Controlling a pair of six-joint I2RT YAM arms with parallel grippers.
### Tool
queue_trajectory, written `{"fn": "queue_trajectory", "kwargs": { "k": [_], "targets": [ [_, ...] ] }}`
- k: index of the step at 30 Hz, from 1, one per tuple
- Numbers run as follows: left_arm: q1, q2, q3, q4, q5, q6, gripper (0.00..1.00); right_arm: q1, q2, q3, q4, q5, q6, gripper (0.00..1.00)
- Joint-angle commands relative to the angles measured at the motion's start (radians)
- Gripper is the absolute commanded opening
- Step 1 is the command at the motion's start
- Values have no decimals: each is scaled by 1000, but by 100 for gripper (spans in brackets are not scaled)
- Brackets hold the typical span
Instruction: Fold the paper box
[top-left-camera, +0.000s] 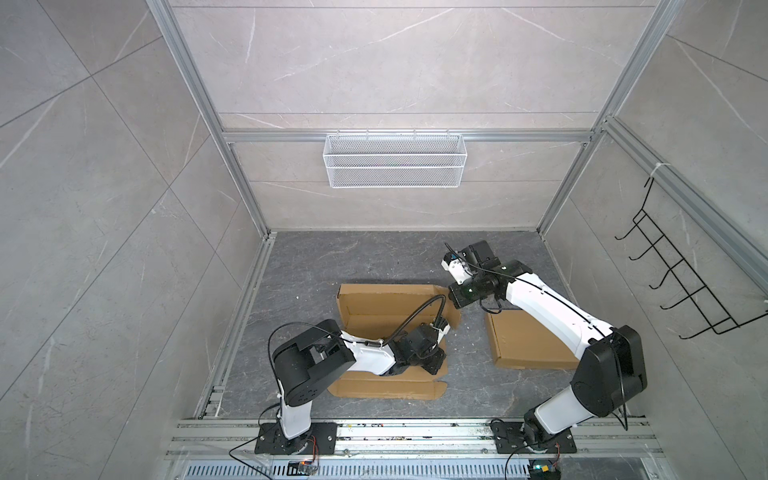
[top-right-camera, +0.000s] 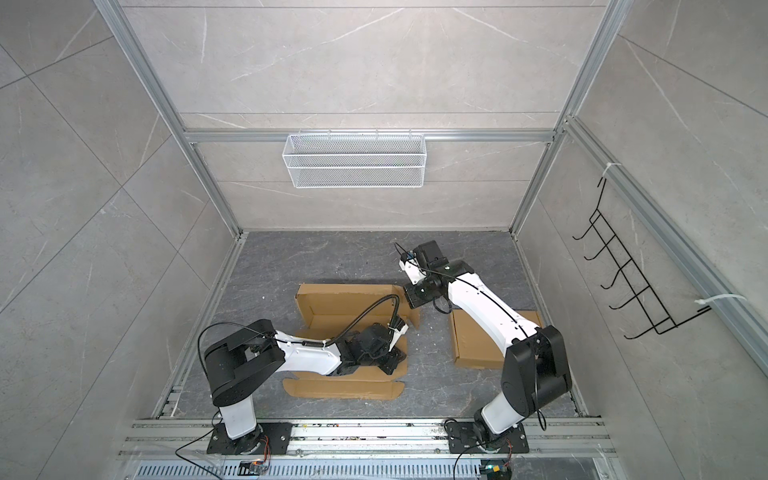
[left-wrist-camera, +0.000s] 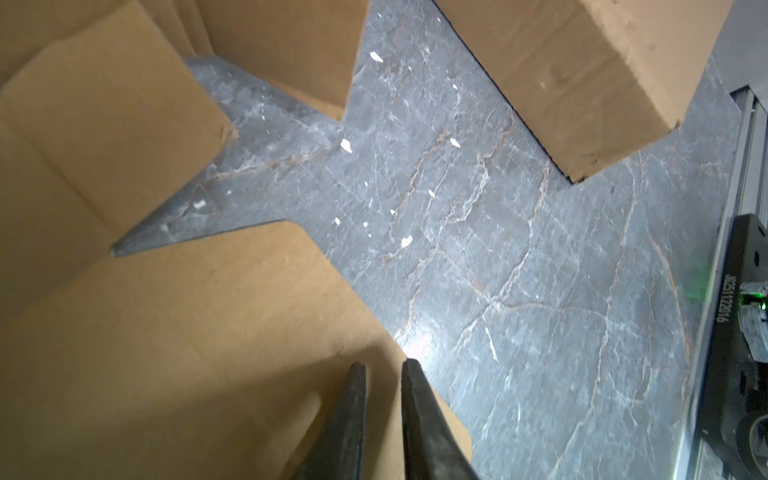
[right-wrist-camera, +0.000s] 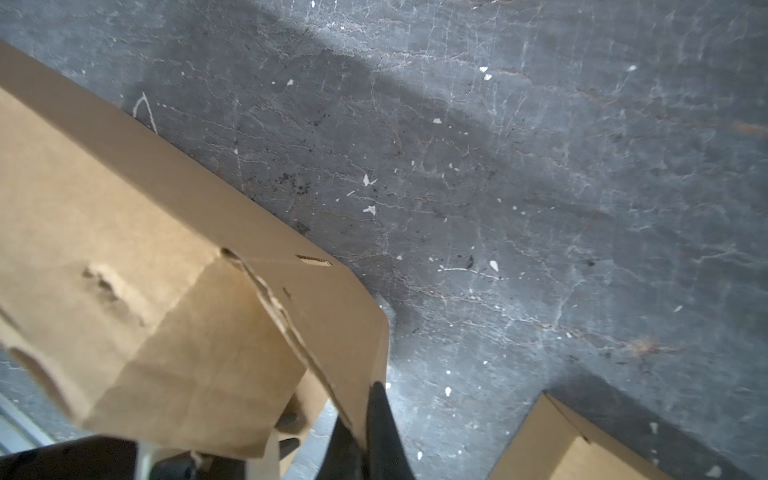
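Observation:
A brown paper box (top-left-camera: 386, 307) (top-right-camera: 345, 307) lies part-unfolded on the dark stone floor, its far wall raised and a long flap flat at the front. My left gripper (top-left-camera: 434, 362) (top-right-camera: 392, 360) hovers low over the box's near right flap (left-wrist-camera: 208, 332). In the left wrist view its fingers (left-wrist-camera: 384, 365) stand a narrow gap apart, with cardboard showing through the gap. My right gripper (top-left-camera: 454, 301) (top-right-camera: 411, 300) is shut on the box's far right corner flap (right-wrist-camera: 332, 291), the cardboard edge pinched between its fingers (right-wrist-camera: 362, 405).
A second, folded cardboard box (top-left-camera: 523, 345) (left-wrist-camera: 582, 75) (right-wrist-camera: 561, 449) sits on the floor under the right arm. A white wire basket (top-left-camera: 395, 160) hangs on the back wall and a black hook rack (top-left-camera: 681, 274) on the right wall. Aluminium rails (top-left-camera: 415, 432) run along the front.

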Motion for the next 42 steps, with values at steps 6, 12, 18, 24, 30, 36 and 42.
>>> {"fn": "queue_trajectory", "kwargs": {
  "k": [6,12,18,24,30,36,42],
  "targets": [
    [0,41,-29,17,-67,-10,19,82,-74,-94,-6,-36,193,0],
    [3,17,-63,28,-82,-1,19,158,-102,-201,66,65,299,0],
    [3,-80,-64,-37,-77,36,24,179,-101,-238,83,202,323,0],
    [4,-271,-111,-160,-39,91,36,181,-98,-248,97,237,331,0],
    [39,-506,-157,-372,-54,147,39,186,-101,-248,102,241,335,0],
    [277,-811,-165,-669,-78,141,39,191,-106,-239,95,249,335,0],
    [512,-996,-130,-900,-124,93,40,191,-101,-225,89,258,332,0]
  ]
}}
